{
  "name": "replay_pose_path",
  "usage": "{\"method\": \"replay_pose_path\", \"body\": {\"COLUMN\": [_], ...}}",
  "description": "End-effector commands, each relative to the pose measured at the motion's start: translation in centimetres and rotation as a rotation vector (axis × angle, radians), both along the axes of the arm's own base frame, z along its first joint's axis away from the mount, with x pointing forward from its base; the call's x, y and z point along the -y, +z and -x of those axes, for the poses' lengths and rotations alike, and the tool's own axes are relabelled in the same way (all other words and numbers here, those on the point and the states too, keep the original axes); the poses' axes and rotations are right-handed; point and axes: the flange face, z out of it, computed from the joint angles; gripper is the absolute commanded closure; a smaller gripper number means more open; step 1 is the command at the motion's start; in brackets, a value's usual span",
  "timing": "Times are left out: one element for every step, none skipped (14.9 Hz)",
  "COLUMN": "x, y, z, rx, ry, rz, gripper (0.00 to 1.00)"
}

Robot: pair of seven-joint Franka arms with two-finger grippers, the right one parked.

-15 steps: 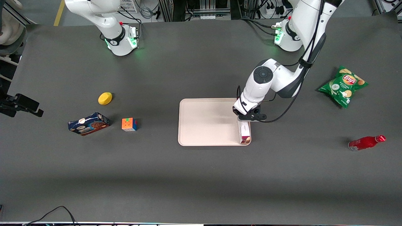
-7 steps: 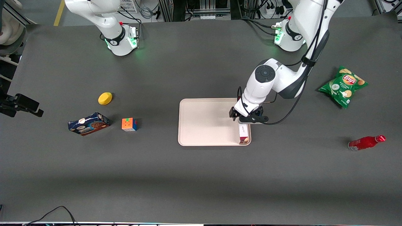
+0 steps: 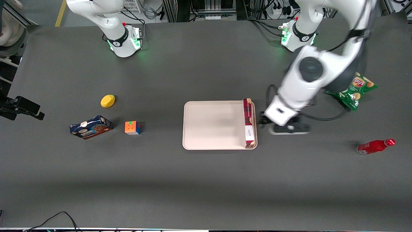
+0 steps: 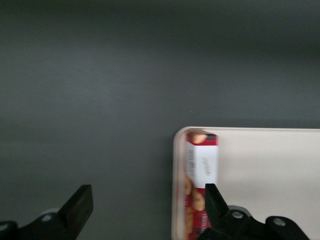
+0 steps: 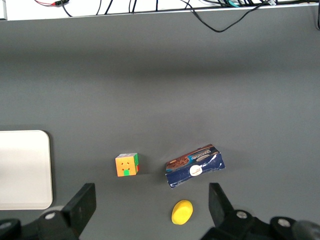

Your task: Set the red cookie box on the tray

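The red cookie box (image 3: 248, 122) lies flat on the tray (image 3: 212, 125), lengthwise along the tray's rim on the working arm's side. In the left wrist view the red cookie box (image 4: 202, 165) rests just inside a corner of the tray (image 4: 270, 165). My gripper (image 3: 285, 129) hovers over the bare table beside that rim, off the tray, toward the working arm's end. It is open: the gripper (image 4: 147, 195) has its fingers spread wide with dark table, the tray's corner and part of the box between them, and one fingertip (image 4: 212, 192) overlaps the box in the view.
A green chips bag (image 3: 354, 91) and a red bottle (image 3: 375, 146) lie toward the working arm's end. A blue cookie box (image 3: 91, 127), a coloured cube (image 3: 132, 127) and a yellow object (image 3: 107, 101) lie toward the parked arm's end.
My gripper has let go of the red cookie box, which now lies flat on the tray. The gripper has lifted and swung off the tray toward the working arm's end.
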Motion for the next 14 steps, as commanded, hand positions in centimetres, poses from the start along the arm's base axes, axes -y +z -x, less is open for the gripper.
{"method": "replay_pose_path", "body": {"x": [-8.0,-9.8,-11.7,-13.4,-14.5,-15.9,-16.7,-17.0,-18.0,-18.5,-19.2,-20.2,-20.8,-21.0], "y": [7.7,9.8,11.8,13.8,15.3,16.6,17.6,18.6,19.4,20.0,20.4,20.6,20.6,20.6], "z": [-1.1,-0.9,-0.5,0.3,1.2,2.0,2.8,3.6,4.0,4.5,4.8,4.9,5.0,5.0], "rx": [-0.039,-0.057,-0.067,-0.065,-0.060,-0.062,-0.064,-0.062,-0.059,-0.054,-0.056,-0.056,-0.057,-0.058], "ry": [-0.034,-0.056,-0.054,-0.043,-0.036,-0.027,-0.021,-0.019,-0.012,-0.025,-0.037,-0.037,-0.039,-0.042], "rz": [-0.027,-0.042,-0.051,-0.058,-0.060,-0.061,-0.056,-0.053,-0.052,-0.054,-0.056,-0.056,-0.055,-0.056], "gripper": [0.00,0.00,0.00,0.00,0.00,0.00,0.00,0.00,0.00,0.00,0.00,0.00,0.00,0.00]}}
